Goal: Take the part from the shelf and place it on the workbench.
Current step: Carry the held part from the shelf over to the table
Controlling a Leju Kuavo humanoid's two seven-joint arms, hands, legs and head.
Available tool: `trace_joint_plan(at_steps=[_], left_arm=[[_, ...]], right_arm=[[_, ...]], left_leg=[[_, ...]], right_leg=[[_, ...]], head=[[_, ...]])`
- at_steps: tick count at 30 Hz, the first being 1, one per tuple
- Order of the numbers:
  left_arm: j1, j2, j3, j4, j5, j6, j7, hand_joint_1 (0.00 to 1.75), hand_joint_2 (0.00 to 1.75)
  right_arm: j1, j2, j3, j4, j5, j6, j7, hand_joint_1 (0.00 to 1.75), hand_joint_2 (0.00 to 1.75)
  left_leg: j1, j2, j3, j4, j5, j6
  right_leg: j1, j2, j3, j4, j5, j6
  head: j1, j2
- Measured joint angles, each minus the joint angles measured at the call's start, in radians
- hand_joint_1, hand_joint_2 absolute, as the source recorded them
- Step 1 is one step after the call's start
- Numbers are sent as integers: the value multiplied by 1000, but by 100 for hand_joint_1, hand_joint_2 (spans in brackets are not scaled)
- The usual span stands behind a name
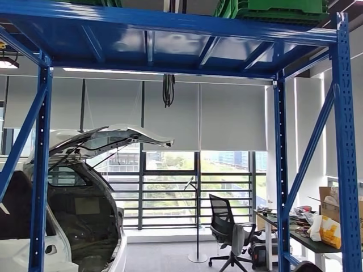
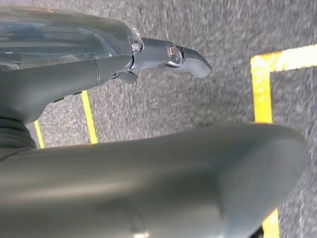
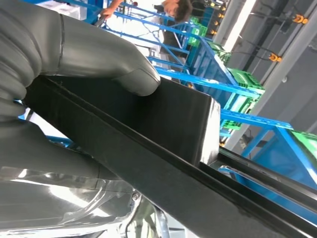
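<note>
No writing or brand can be read in any of the views.

In the right wrist view the right hand (image 3: 93,99) holds the part (image 3: 176,134), a long black piece with a flat end face and a thinner rail running on past it. The thick grey thumb lies across one face of the part and the silver fingers close on it from the other side. Behind it stand blue shelf frames (image 3: 239,119) carrying green crates (image 3: 246,82); what the crates contain cannot be seen. A person (image 3: 176,15) stands by the shelves farther back.

In the left wrist view the left hand (image 2: 123,124) hangs over grey carpet (image 2: 168,99) marked with yellow tape lines (image 2: 261,84). Its fingers are stretched out straight and apart from the thumb, and nothing is in them.

The head view looks through a tall blue shelf (image 1: 280,170). On its top deck a green crate (image 1: 274,8) sits at the right corner; its inside is hidden. Beyond the frame are a white car (image 1: 77,215) with its tailgate raised, a black office chair (image 1: 227,229), and a desk (image 1: 316,241) at the right edge bearing a cardboard box (image 1: 332,207) and a yellow and white bag (image 1: 327,229).
</note>
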Motion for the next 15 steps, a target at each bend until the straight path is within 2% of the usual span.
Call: trace_joint_plan(at_steps=[1,2,4,5,6,7,8,9,10,11,12,13,15], left_arm=[[1,1,3,0,2,-5,5,0,175],[2,3,7,0,4,-10,12,0,175],[3,4,17,0,7,-17,23,0,175],[3,5,22,0,9,-18,27,0,175],[4,6,27,0,11,-18,29,0,175],[4,8,32,0,12,-18,31,0,175],[4,10,36,0,13,-17,32,0,175],[4,12,39,0,13,-16,33,0,175],[3,14,43,0,13,-15,33,0,175],[1,15,45,0,13,-13,34,0,175],[-1,16,47,0,12,-12,35,0,175],[-2,17,50,0,10,-10,38,0,175],[-1,18,58,0,5,-9,44,0,175]], right_arm=[[-1,1,0,1,1,0,0,175,175],[-2,2,0,2,4,0,0,175,175],[-2,3,0,4,17,-4,0,175,175],[-1,3,0,7,24,-6,-1,175,175],[0,3,0,10,30,-7,-2,175,175],[1,2,0,13,34,-7,-4,175,175],[2,2,0,16,37,-8,-6,175,175],[3,1,0,18,38,-8,-9,175,175],[3,1,0,19,39,-7,-12,175,175],[3,0,-1,19,40,-7,-15,175,175],[4,-1,-1,19,40,-5,-18,175,175],[4,-2,-2,19,40,-2,-21,175,175],[4,-4,-2,20,40,6,-24,175,175]], left_leg=[[1,-1,-10,16,-22,-6],[4,-2,-24,52,-61,-12],[11,-3,-59,173,-154,-24],[15,-3,-73,236,-179,-29],[18,-3,-78,278,-179,-34],[21,-2,-67,284,-158,-37],[24,0,-38,253,-129,-40],[27,10,7,190,-104,-43],[28,20,56,116,-90,-43],[28,30,94,56,-88,-40],[27,37,117,16,-93,-35],[26,35,123,-2,-99,-28],[28,25,117,-10,-103,-13]], right_leg=[[-3,-2,-9,-4,9,-7],[-5,-4,-20,-5,19,-13],[-5,-7,-43,-4,38,-17],[-5,-11,-54,-4,46,-17],[-5,-15,-66,-2,54,-16],[-6,-20,-77,2,60,-14],[-6,-25,-88,7,64,-11],[-7,-31,-97,15,66,-8],[-6,-36,-107,24,66,-4],[-4,-42,-114,33,67,0],[-2,-48,-120,41,67,6],[0,-55,-125,46,69,11],[0,-59,-135,56,67,22]], head=[[0,0],[0,0],[1,0],[1,0],[1,-1],[1,-1],[1,-1],[1,-1],[1,-1],[1,-1],[1,-1],[1,-1],[1,-1]])
